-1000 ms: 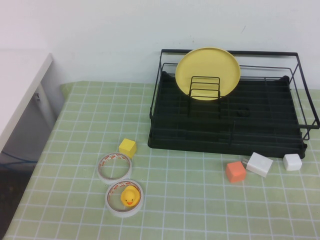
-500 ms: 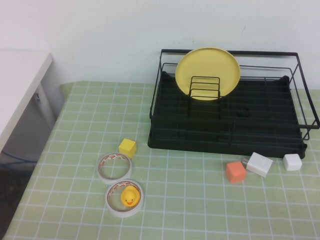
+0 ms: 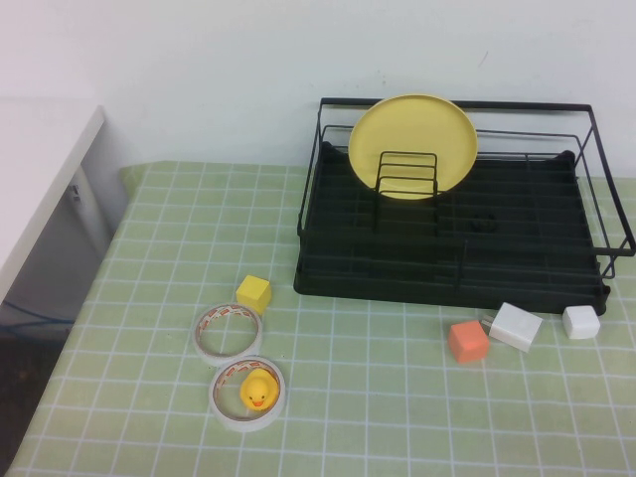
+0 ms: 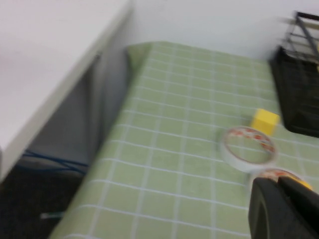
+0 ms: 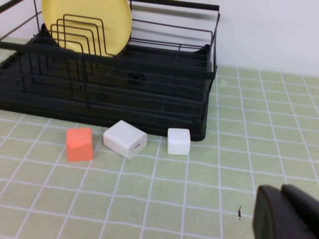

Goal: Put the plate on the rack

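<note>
Nearest in the high view, a small yellow duck (image 3: 257, 392) is seen sitting inside a white tape ring (image 3: 245, 395) on the green checked tabletop (image 3: 179, 248), with a second tape ring (image 3: 228, 333) just beyond it and a yellow cube (image 3: 253, 292) beside that. Further to the right, an orange cube (image 3: 468, 341), a white block (image 3: 516, 326) and a smaller white cube (image 3: 581, 322) are laid in a row just in front of the rack (image 3: 452, 273). The rack is placed at the far right of the tabletop, close to the wall. The plate (image 3: 412, 145) is stood upright inside the rack at its back left, leaned against the rear rail behind a set of wire dividers (image 3: 405, 179). Neither arm is caught in the high view. The left gripper (image 4: 284, 209) is shown only at the edge of its wrist view, above the tape rings, and the right gripper (image 5: 286, 214) likewise above bare tabletop near the white cube; the fingers of both are closed, with nothing between them.
</note>
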{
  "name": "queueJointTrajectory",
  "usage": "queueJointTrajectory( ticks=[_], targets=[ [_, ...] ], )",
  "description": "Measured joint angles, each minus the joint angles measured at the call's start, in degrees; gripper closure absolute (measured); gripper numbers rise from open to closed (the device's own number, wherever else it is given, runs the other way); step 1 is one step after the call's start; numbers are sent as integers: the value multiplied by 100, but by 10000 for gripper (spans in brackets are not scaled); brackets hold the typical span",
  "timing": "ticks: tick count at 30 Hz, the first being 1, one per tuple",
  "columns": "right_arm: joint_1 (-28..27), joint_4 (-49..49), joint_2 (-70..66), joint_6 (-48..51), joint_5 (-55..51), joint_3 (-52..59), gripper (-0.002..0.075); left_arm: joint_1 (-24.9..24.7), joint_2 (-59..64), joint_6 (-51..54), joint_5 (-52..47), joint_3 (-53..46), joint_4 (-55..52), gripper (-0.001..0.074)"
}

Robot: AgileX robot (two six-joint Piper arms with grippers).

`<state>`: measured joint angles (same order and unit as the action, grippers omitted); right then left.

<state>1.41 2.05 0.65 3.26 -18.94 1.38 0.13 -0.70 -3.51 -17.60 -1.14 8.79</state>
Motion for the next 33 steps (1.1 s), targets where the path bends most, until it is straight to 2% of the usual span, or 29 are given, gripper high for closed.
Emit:
queueJointTrajectory(
  ticks=[7, 12, 16, 22, 33],
  targets=[
    [0, 0, 0, -13, 0, 0, 715, -908, 0, 205, -46, 10, 177, 736],
    [0, 0, 0, -13, 0, 0, 715, -1340, 0, 217, -46, 10, 177, 736],
    [0, 0, 0, -13, 0, 0, 715, -1393, 0, 129, -47, 10, 65, 736],
    [0, 0, 0, -13, 0, 0, 715, -1393, 0, -847, -27, 10, -773, 736],
    [0, 0, 0, -13, 0, 0, 715, -1393, 0, -931, -27, 10, -910, 736]
  ],
)
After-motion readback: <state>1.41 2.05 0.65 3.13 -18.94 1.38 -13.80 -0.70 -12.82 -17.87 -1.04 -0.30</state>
